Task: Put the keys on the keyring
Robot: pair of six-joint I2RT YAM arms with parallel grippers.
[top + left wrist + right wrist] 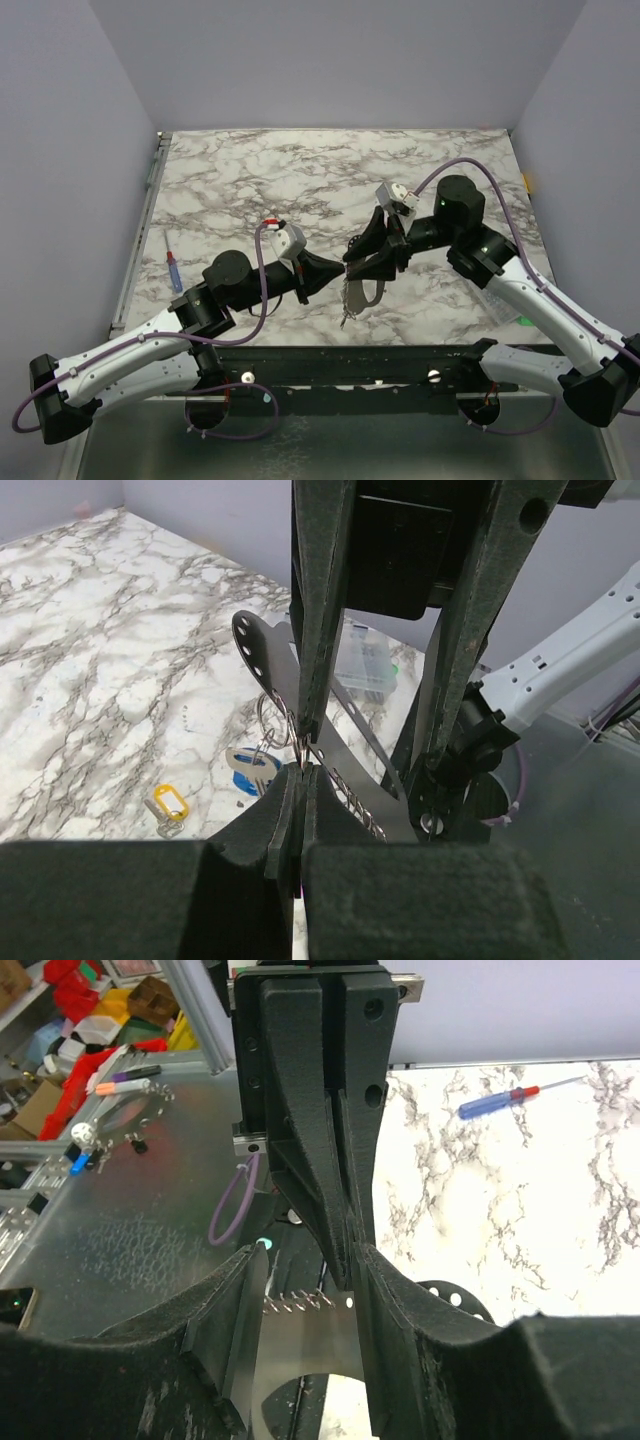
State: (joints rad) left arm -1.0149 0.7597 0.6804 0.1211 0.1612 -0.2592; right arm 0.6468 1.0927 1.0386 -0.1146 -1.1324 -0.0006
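My left gripper (302, 772) is shut on a thin wire keyring (268, 716), and a blue-tagged key (250, 772) hangs from the ring just beyond the fingertips. A yellow-tagged key (171, 802) lies on the marble below. I cannot pick out a green key. My right gripper (308, 1272) faces the left one tip to tip and is part open around a curved steel plate with holes (300, 1345) across its width. In the top view the left gripper (338, 268) and right gripper (353, 262) meet mid-table above the near edge, with the plate (360, 295) hanging below them.
A red-and-blue screwdriver (173, 268) lies near the table's left edge and also shows in the right wrist view (505, 1100). A clear plastic box (365, 665) sits under the right arm. The marble top (330, 180) extends behind the grippers.
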